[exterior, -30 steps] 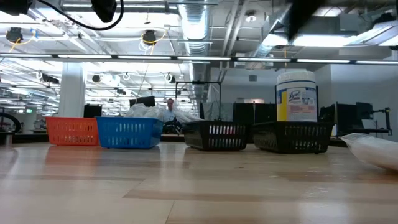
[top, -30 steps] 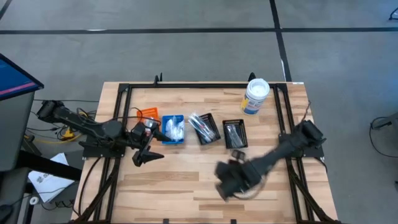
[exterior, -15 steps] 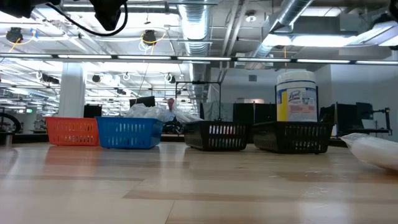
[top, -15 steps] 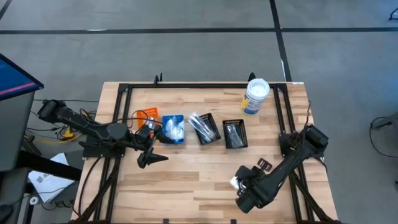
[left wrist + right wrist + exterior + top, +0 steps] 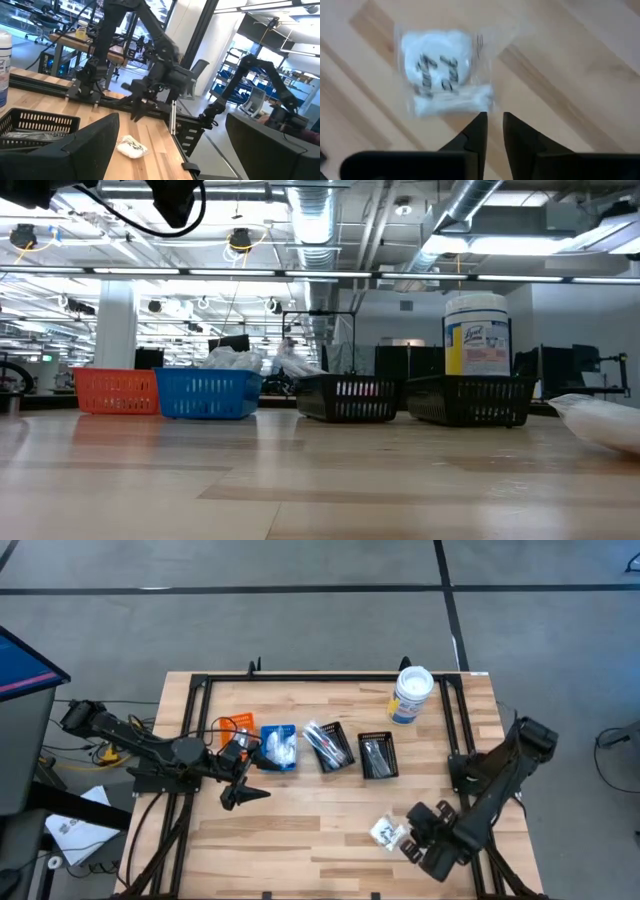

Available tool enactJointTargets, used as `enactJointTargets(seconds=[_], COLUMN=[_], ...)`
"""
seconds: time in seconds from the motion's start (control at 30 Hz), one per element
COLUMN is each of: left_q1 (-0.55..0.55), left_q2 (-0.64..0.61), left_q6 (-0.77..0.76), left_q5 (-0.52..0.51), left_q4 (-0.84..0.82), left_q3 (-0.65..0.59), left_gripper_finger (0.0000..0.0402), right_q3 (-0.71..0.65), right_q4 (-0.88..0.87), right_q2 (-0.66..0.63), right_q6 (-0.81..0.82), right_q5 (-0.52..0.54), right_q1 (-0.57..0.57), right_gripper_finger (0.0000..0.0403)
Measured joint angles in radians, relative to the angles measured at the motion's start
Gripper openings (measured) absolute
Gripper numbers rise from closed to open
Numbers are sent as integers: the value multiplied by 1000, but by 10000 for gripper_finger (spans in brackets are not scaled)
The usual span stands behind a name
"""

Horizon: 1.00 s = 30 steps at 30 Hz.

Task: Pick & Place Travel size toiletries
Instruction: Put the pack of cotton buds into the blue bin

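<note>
We see a small white packet point(image 5: 387, 832) in clear wrap with black writing, lying flat on the wooden tabletop point(image 5: 300, 820) near the front right. The right claw point(image 5: 412, 840) is just beside it, and its two dark fingers point(image 5: 476, 131) are almost together with only a thin gap. They hold nothing; the packet point(image 5: 445, 75) lies just past their tips.

More toiletries sit in a row of little bins: white packets in the blue bin point(image 5: 278, 748), wrapped sticks in a black bin point(image 5: 328, 746), dark pieces in another black bin point(image 5: 378, 755). An orange bin point(image 5: 236, 724) is at the left end. A white tub point(image 5: 411, 694) stands at the back right.

The left claw point(image 5: 240, 796) waits near the blue bin, wide open and empty.

Behind the tabletop is a big room with pipes and lights overhead.
</note>
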Motion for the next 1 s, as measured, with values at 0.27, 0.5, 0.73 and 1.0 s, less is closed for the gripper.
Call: enactJointTargets(seconds=[0.27, 0.5, 0.73, 1.0], left_q1=[0, 0, 0, 0], left_q2=[0, 0, 0, 0], left_q6=[0, -1, -3, -3], left_q5=[0, 0, 0, 0], left_q4=[7, 6, 6, 6], left_q3=[0, 0, 0, 0], left_gripper_finger=[360, 360, 360, 360], right_q3=[-129, -142, -142, -142], right_q4=[73, 254, 204, 200], right_q2=[-49, -41, -41, 44], right_q6=[18, -176, -152, -113], right_q5=[35, 21, 13, -4], right_q1=[-60, -114, -120, -99], right_gripper_finger=[80, 193, 272, 275])
